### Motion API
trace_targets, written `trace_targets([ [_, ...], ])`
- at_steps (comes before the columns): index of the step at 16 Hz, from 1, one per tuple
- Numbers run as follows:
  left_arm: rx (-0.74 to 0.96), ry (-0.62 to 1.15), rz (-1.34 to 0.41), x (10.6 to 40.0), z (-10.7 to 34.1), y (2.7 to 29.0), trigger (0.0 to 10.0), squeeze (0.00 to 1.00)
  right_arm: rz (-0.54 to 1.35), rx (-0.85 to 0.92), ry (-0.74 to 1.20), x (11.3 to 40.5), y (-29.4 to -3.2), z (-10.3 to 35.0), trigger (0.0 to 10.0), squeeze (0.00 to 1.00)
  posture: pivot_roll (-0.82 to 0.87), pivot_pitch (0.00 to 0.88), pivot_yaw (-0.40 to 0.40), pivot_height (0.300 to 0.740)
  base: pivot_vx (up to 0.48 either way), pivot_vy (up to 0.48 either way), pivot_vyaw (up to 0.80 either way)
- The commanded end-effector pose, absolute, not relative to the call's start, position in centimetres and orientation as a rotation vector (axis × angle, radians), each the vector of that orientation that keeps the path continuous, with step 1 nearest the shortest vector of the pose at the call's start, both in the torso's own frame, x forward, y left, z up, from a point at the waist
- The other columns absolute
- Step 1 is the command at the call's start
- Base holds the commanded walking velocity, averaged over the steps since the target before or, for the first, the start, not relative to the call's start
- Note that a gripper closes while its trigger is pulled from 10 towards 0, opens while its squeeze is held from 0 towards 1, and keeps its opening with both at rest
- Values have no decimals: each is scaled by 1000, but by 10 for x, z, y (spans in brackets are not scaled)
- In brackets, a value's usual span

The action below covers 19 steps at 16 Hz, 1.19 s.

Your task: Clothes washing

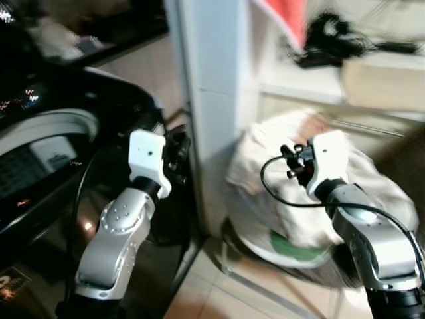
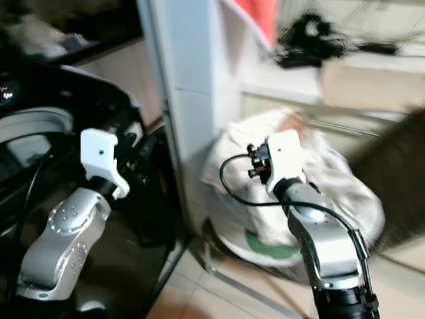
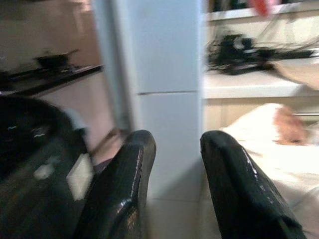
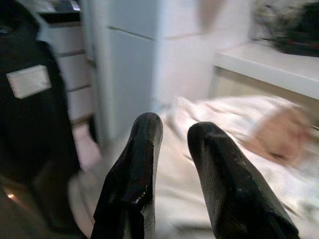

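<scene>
Apparently cream laundry heap (image 1: 292, 179), blurred, mounded over basket (image 1: 265, 249).

Washing machine (image 1: 46, 166) fills the left of the frame, a pillar (image 1: 212, 100) stands at centre, and lower right of it a pile of laundry (image 1: 279, 179) sits in a basket (image 1: 265, 256) on the floor. Upper right, a shelf (image 1: 332, 80) behind the pile carries a tangle of cables (image 1: 332, 36); cloth (image 1: 285, 16) hangs above.
</scene>
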<state>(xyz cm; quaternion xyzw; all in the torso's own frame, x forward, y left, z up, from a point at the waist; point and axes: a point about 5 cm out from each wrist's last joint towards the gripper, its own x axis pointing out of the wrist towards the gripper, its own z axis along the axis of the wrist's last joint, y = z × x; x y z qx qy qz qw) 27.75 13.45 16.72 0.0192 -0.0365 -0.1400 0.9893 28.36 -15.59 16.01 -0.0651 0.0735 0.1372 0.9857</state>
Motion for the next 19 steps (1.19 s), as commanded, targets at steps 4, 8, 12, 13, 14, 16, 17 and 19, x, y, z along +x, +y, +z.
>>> trace_targets([
  [4, 33, -50, -217, 278, 163, 146, 10000, 0, 416, -144, 148, 279, -139, 163, 10000, 0, -72, 0, 40, 740, 365, 0, 0],
  [8, 25, -42, -200, 272, 159, 146, 10000, 0, 449, -150, 174, 279, -136, 161, 10000, 0, -75, 0, 8, 740, 349, 0, 0],
  [12, 96, -83, -298, 263, 163, 141, 10000, 0, 465, -123, 223, 277, -139, 157, 10000, 0, -62, 0, -11, 740, 0, 0, 0],
  [13, 96, -100, -345, 260, 167, 139, 10000, 0, 462, -116, 225, 277, -139, 157, 10000, 0, -60, 0, -9, 740, 0, 0, 0],
  [14, 108, -114, -399, 258, 171, 136, 10000, 0, 455, -107, 231, 277, -141, 158, 10000, 0, -59, 0, -6, 740, 0, 0, 0],
  [16, 126, -81, -391, 263, 170, 140, 10000, 0, 413, -77, 256, 279, -147, 159, 10000, 0, -60, 0, 16, 740, 0, 0, 0],
  [17, 138, -75, -382, 266, 171, 142, 10000, 0, 387, -82, 269, 280, -151, 160, 10000, 0, -60, 0, 16, 740, 0, 0, 0],
  [19, 135, -81, -384, 268, 172, 142, 10000, 0, 373, -114, 295, 279, -154, 159, 10000, 0, -63, 0, 27, 740, 0, 0, 0],
])
